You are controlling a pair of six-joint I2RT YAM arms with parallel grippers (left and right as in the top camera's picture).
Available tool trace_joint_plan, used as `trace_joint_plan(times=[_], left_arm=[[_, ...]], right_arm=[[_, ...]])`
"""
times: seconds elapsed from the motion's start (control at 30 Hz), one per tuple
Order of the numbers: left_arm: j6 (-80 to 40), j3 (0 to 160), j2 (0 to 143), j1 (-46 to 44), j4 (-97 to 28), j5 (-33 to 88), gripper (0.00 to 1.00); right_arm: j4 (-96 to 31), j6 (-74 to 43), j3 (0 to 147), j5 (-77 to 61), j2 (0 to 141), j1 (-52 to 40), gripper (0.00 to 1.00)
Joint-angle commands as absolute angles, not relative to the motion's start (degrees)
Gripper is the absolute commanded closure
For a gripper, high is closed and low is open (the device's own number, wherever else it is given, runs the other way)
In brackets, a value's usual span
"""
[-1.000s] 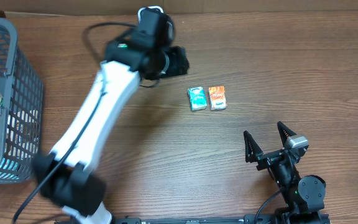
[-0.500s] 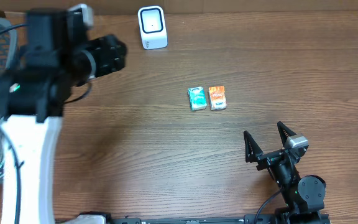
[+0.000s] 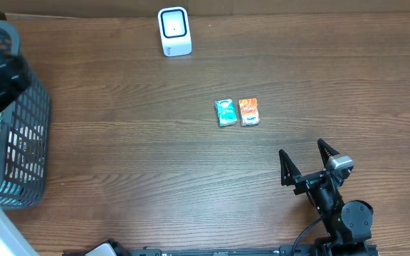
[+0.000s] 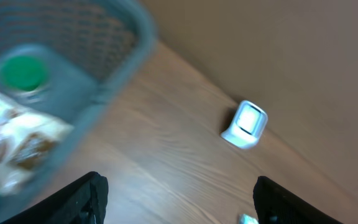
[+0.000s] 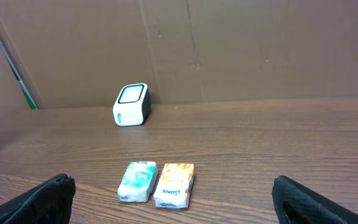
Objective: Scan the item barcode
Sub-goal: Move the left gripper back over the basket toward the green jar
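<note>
Left end effector (image 4: 179, 186) spread, over basket (image 3: 38, 107) rim. Right end effector (image 3: 305, 162) spread, at desk (image 3: 155, 156) front. Scanner (image 3: 174, 30) upright at desk rear.

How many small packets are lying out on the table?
2. A teal packet and an orange packet lie side by side mid-table, in front of the white scanner. Others may be hidden in the basket.
</note>
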State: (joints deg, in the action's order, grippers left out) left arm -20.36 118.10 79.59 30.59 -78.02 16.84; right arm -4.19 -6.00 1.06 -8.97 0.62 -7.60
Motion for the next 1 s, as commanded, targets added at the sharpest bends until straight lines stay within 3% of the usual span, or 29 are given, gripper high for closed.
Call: trace_joint_plan(times=[0.0,0.2,0.5,0.7,0.97], left_arm=[[-20.4,119.0,79.7,37.2,-79.4,15.5,0.22],[-21.9,118.7,82.6,44.3,-80.4,9.6,0.22],[-23.4,118.7,90.3,45.1,-77.3,2.7,0.18],[-23.1,118.7,95.7,45.1,-73.9,-1.4,0.02],[-19.3,118.7,100.9,45.0,-70.2,-1.7,0.01]], right_arm=[[-4.0,-6.0,0.4,-8.6,0.2,-7.9,0.00],[-4.0,-6.0,0.4,-8.6,0.2,-7.9,0.00],[-4.0,-6.0,0.4,-8.6,0.2,-7.9,0.00],[-4.0,-6.0,0.4,-8.6,0.2,-7.9,0.00],[-4.0,-6.0,0.4,-8.6,0.2,-7.9,0.00]])
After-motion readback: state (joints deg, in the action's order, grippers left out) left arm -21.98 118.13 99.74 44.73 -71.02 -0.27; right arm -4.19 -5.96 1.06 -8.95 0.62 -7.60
